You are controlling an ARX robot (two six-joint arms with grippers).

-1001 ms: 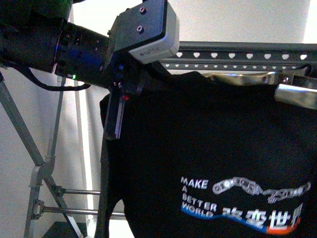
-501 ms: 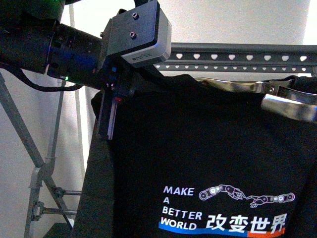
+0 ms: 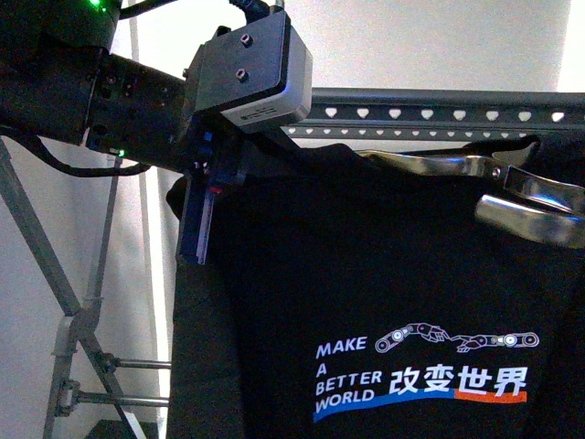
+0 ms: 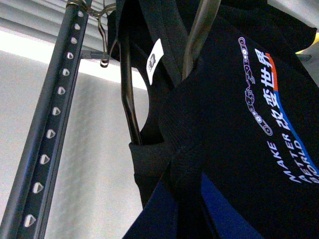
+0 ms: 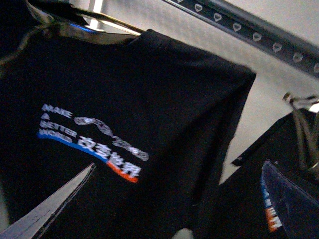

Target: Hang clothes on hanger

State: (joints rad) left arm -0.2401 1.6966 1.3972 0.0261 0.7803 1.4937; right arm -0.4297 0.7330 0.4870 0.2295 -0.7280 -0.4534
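My left tool (image 4: 187,214) is clenched on the shoulder of the black T-shirt (image 3: 366,265), with cloth pinched between its blue fingers (image 4: 222,216). The T-shirt hangs up high, just in front of the grey rack (image 3: 439,105) with the heart holes. My right tool (image 3: 492,194) is by the other shoulder, its dark fingers (image 3: 535,224) apart and holding nothing.

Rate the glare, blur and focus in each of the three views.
Front view: backlit, the wall behind the rack rail blown white, the T-shirt a flat black, its print sharp. Left wrist view: a bright blown-out band behind the rail; print crisp, the nearest cloth soft. Right wrist view: motion blur smears the print, and the rail's holes look soft.
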